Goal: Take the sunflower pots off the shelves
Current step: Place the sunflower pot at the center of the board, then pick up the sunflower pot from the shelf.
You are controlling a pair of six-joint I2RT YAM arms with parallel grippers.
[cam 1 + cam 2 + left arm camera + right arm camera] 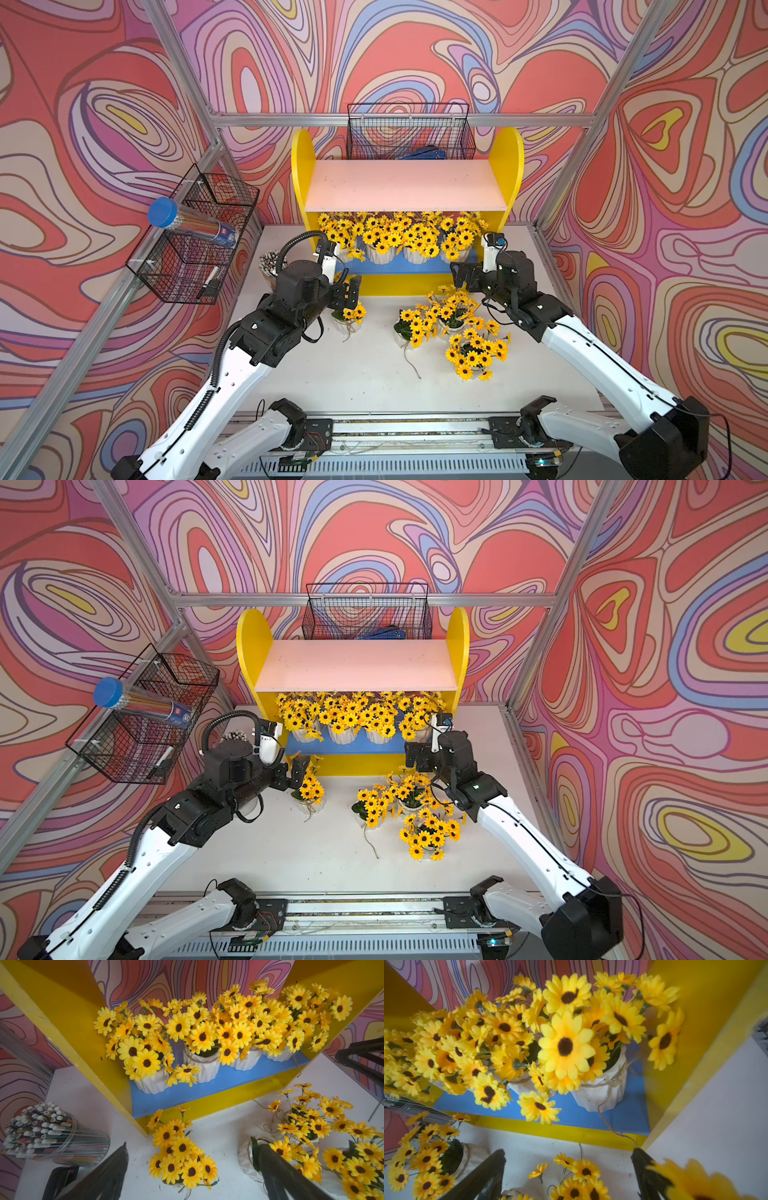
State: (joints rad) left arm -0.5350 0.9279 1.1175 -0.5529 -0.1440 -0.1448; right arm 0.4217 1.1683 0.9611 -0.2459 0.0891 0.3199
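The yellow shelves have a bare pink upper board. On the blue lower board stand several sunflower pots in a row. More pots stand on the white table: one at the left and three grouped at the right. My left gripper hangs open over the left table pot, its fingers wide of the flowers. My right gripper is open in front of the board's right end, nothing between its fingers.
A clear cup of pencils stands left of the shelves beside a black object. A wire basket with a blue-capped tube hangs on the left wall. Another basket hangs behind the shelves.
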